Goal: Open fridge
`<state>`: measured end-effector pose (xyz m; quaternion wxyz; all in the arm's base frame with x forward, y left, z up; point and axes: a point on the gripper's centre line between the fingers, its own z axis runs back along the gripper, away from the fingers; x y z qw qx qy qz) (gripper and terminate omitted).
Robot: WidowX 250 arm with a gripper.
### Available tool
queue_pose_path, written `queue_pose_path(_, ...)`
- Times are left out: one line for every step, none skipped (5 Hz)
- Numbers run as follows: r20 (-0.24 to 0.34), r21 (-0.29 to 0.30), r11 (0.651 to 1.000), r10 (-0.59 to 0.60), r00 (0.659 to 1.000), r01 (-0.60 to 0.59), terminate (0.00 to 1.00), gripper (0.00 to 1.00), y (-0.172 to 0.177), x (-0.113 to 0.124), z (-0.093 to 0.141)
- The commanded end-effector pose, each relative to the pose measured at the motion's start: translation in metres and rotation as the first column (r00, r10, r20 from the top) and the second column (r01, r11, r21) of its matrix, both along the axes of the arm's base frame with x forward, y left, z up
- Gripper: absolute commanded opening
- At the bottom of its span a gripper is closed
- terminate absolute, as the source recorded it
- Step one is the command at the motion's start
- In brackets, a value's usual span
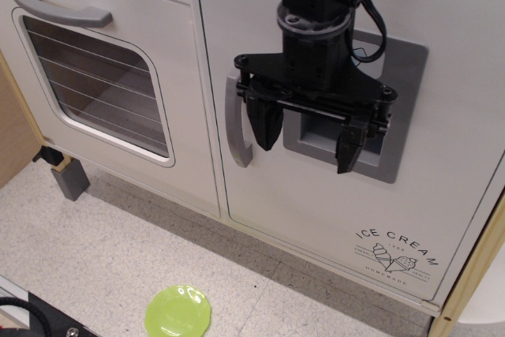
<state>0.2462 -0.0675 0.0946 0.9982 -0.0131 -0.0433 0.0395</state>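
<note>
Only one view, observation.image, looking down and across at a toy kitchen front.

Fridge (316, 203): fills the right half of the frame, white door sitting flush in its frame, no gap visible along the left edge (so apparently not yet opened). Grey vertical handle (237, 122) near the door's left edge; grey ice-dispenser panel (394, 116) to its right; "ICE CREAM" print (396, 254) low on the door.

Gripper (308, 138): black, hanging in front of the door. Fingers (267, 122) spread apart, holding nothing. Left finger just beside the handle, right one over the dispenser recess. Hard to tell from this angle whether the left finger touches the handle or merely overlaps it.

Progress, judged from this: approach largely made, grasp not yet made, pull not begun. Left to do: line up on the handle, close on it, swing the door out.

Elsewhere: white oven door (95, 84) with wire-rack window at left, its horizontal grey handle (61, 7) above; green plate (178, 312) lying on the speckled floor (102, 250) in the near foreground (no worktop in sight).
</note>
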Motion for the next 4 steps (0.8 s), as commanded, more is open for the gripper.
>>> queue_pose_path(0.0,0.0,1.0,0.0,1.0,0.0,0.0,1.0,0.0,0.0,0.0)
queue_pose_path(0.065,-0.003,1.0,0.018,0.998,-0.018,0.0,1.0,0.028,0.007,0.009)
queue_pose_path(0.123,0.017,0.999,0.03,0.992,-0.032,0.0,1.0,0.055,0.013,0.01)
queue_pose_path(0.171,0.022,0.999,0.027,0.985,-0.031,0.0,1.0,0.084,0.019,0.01)
